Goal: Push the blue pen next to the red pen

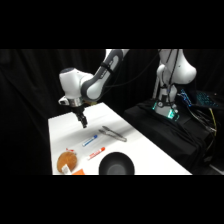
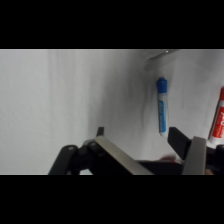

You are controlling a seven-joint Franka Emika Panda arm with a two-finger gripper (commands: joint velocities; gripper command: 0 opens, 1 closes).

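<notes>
**Blue Pen Not Pushed Yet**

At the front edge of the table [image 1: 150, 155], a black bowl [image 1: 116, 164] is sitting, and beside it a brown round thing [image 1: 66, 161] is resting on something orange (I cannot tell what it is). Just behind them, the red pen [image 1: 96, 153] is lying on the white top. The blue pen [image 1: 90, 140] is lying a little farther back, near the red one but not touching it. There is a strip of bare table showing between them. Both pens are pointing much the same way. Some grey metal tongs [image 1: 113, 133] are lying beside the blue pen, on its far side.

Farther back, the gripper [image 1: 82, 120] is hanging over the table, a little behind the blue pen and not touching it. In the wrist view the two fingers [image 2: 186, 145] are standing apart, with nothing between them. That view is also showing the blue pen [image 2: 161, 105] ahead of the gripper and the red pen [image 2: 218, 117] off at the edge.

So I think the job is only starting. The arm is getting near, but the pushing is not done. What is left is to come down behind the blue pen and slide it over to the red one, until they are lying side by side.
</notes>
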